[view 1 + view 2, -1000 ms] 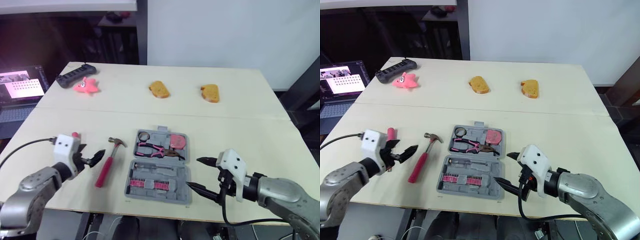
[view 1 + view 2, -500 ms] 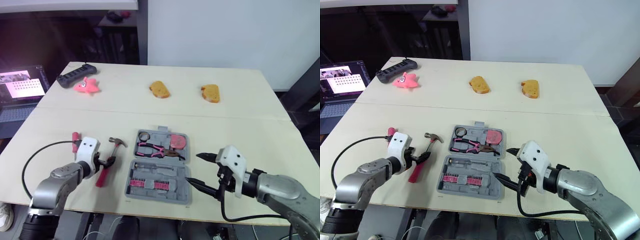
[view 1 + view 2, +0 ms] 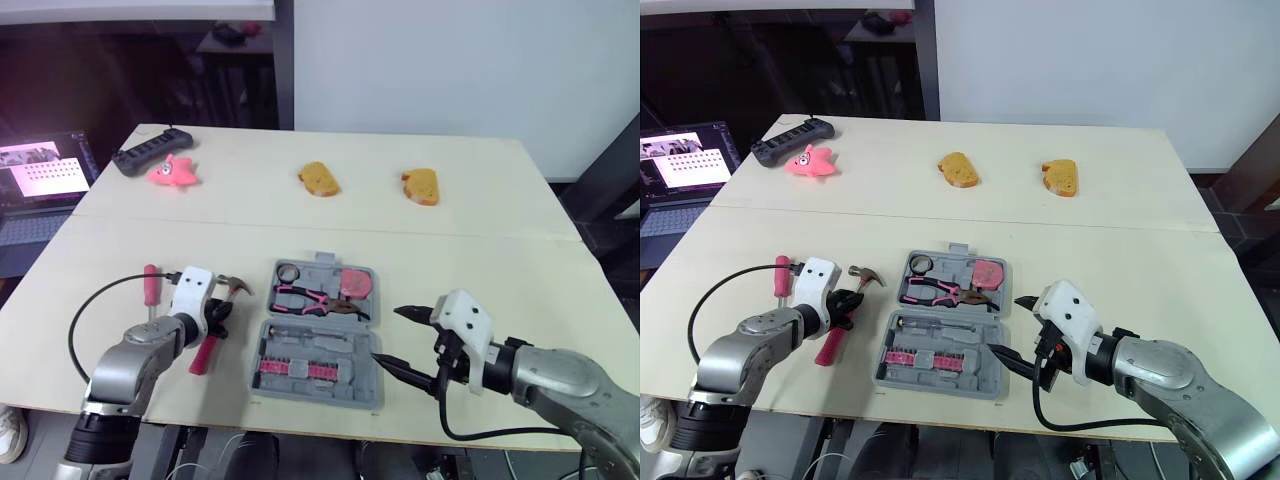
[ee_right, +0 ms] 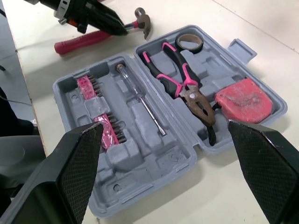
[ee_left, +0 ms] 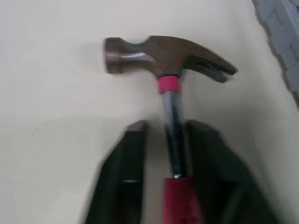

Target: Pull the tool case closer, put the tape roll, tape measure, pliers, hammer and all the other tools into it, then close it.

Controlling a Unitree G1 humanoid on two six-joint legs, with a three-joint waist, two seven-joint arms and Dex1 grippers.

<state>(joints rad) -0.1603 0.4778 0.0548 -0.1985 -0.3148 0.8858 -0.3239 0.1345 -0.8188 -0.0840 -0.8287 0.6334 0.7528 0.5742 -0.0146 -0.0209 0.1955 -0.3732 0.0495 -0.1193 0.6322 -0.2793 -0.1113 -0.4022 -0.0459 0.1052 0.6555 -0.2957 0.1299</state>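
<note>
Two pale boards make up the table (image 3: 480, 265), joined by a seam running across it. White wall (image 3: 450, 60) behind, dark room at rear left, lit laptop (image 3: 40, 172) off the table's left edge.

Far board, four items: black controller (image 3: 150, 153) and pink starfish toy (image 3: 172, 172) at the left corner, touching or nearly so; two bread slices (image 3: 318, 179) near the middle, apart from each other.

Near board:
- Tool case (image 3: 318, 335), grey, open flat, middle of the board by the front edge. Far half holds the tape roll (image 4: 189, 42), pliers (image 4: 180, 79) and tape measure (image 4: 244, 98). Near half holds a clear-handled screwdriver (image 4: 140, 95) and pink bit strips (image 4: 100, 119).
- Hammer (image 5: 168, 60), on the bare wood just left of the case, head away from me, red grip toward the front edge.
- Red screwdriver (image 3: 150, 285), on the wood left of the hammer.

My left gripper (image 3: 219, 316): fingers narrowly parted, straddling the hammer's steel shaft just below the head, with a gap on one side.

My right gripper (image 3: 388, 338): spread wide, beside the case's right edge.
</note>
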